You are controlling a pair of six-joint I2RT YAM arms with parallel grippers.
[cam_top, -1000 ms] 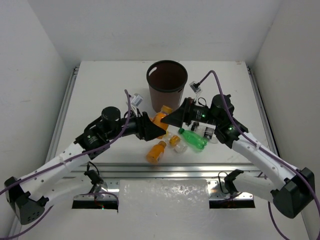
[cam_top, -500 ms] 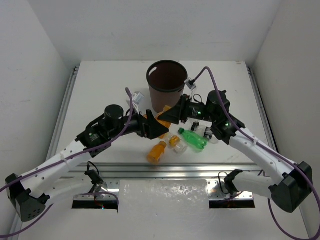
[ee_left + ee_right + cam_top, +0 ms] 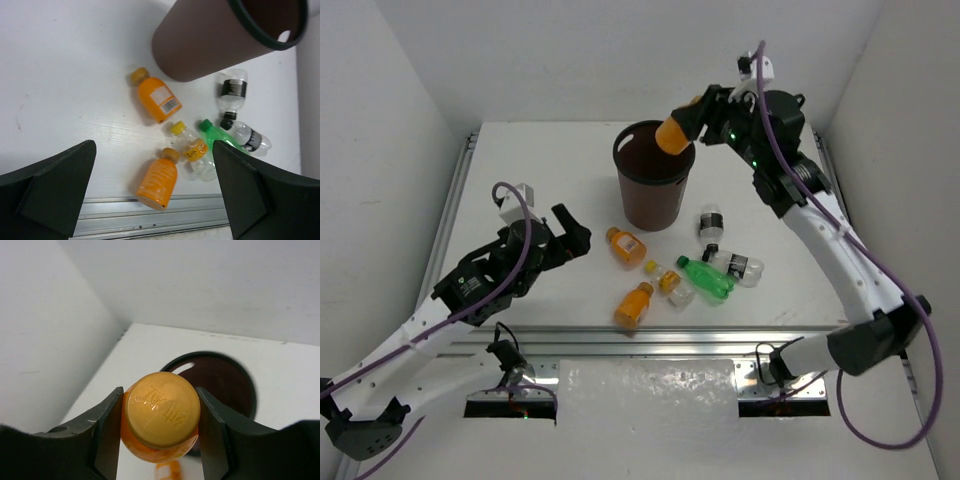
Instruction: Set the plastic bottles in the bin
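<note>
White desk (image 3: pixel 520 160) boxed in by plain white walls (image 3: pixel 420 90).

Top view: the bin (image 3: pixel 655 205) stood upright toward the back middle of the desk. The right gripper (image 3: pixel 678 128) was raised over the bin's right rim and clamped on the held orange bottle (image 3: pixel 670 135), which hung above the opening. The left gripper (image 3: pixel 575 230) was spread wide with nothing in it, well above the desk, left of the loose bottles. In front of the bin lay the labelled orange bottle (image 3: pixel 624 247), the plain orange bottle (image 3: pixel 634 303), the yellow-capped clear bottle (image 3: pixel 672 283), the green bottle (image 3: pixel 708 278), the upper clear bottle (image 3: pixel 712 223) near the bin's base, and the lower clear bottle (image 3: pixel 740 265) beside the green one.

Left wrist view: the left fingers (image 3: pixel 55 192) stood far apart at the frame's bottom corners, the plain orange bottle and the yellow-capped clear bottle between them. All six loose bottles showed, lying on their sides.

Right wrist view: the right fingers (image 3: pixel 107 435) pressed both sides of the held orange bottle, cap toward the camera, the bin's dark mouth below and behind it.
</note>
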